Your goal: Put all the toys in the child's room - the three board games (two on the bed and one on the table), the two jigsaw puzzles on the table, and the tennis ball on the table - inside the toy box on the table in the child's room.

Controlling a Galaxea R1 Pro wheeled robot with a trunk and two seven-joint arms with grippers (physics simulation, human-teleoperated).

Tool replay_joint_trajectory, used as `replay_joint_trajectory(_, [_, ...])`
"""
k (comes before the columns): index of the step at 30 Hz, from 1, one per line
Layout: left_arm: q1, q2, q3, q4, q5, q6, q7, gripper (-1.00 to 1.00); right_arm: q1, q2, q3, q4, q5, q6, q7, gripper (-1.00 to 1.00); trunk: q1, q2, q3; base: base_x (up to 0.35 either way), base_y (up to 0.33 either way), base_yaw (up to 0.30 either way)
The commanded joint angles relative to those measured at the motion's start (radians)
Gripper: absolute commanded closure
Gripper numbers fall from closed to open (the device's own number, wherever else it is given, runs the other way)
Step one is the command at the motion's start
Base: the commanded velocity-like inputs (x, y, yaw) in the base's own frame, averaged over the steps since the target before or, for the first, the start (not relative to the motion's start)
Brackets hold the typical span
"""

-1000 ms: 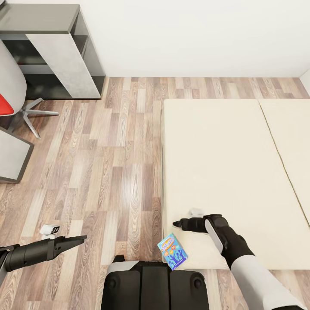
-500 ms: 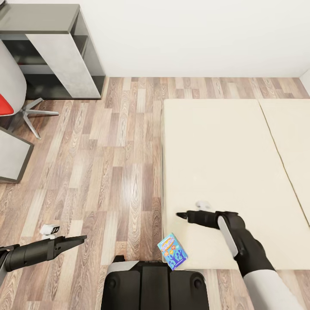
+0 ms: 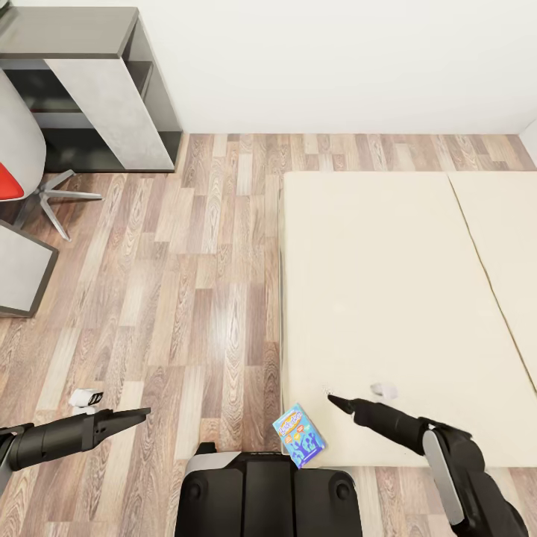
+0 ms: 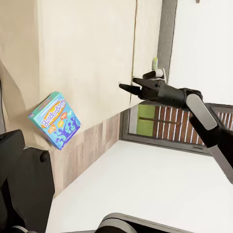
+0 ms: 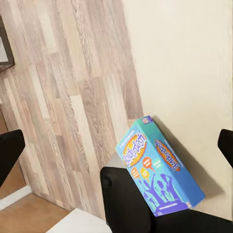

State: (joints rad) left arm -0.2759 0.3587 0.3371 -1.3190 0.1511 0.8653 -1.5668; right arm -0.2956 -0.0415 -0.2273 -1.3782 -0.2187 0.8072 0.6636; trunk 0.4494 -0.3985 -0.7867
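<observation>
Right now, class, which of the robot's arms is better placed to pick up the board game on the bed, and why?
The right. Its gripper hovers over the bed, just beside the board game. The left gripper is over the wooden floor, farther away.

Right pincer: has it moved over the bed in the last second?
Yes. The right pincer has pulled back toward the bed's near edge, closer to the board game.

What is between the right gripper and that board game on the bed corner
Nothing visible. The right gripper hovers with jaws apart over bare mattress beside the board game, which lies at the bed's near corner, above the robot's base.
</observation>
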Motion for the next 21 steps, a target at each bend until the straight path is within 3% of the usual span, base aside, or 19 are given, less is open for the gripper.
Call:
replay_joint_trajectory(1, [0.000, 0.000, 0.000, 0.000, -0.001, 0.011, -0.004, -1.00, 0.028, 0.002, -0.020, -0.006, -0.002, -0.024, 0.021, -1.00, 0.001, -0.001, -0.001, 0.000, 0.000, 0.000])
replay_joint_trajectory(6, [0.000, 0.002, 0.000, 0.001, -0.001, 0.010, -0.004, -1.00, 0.070, 0.005, -0.043, -0.011, -0.003, -0.098, 0.042, -1.00, 0.001, -0.001, 0.003, 0.000, 0.000, 0.000])
replay_joint_trajectory(21, [0.001, 0.012, -0.001, 0.002, -0.005, 0.008, -0.004, -1.00, 0.093, 0.006, -0.053, -0.011, 0.001, -0.156, 0.056, -1.00, 0.001, -0.001, 0.022, 0.000, 0.000, 0.000])
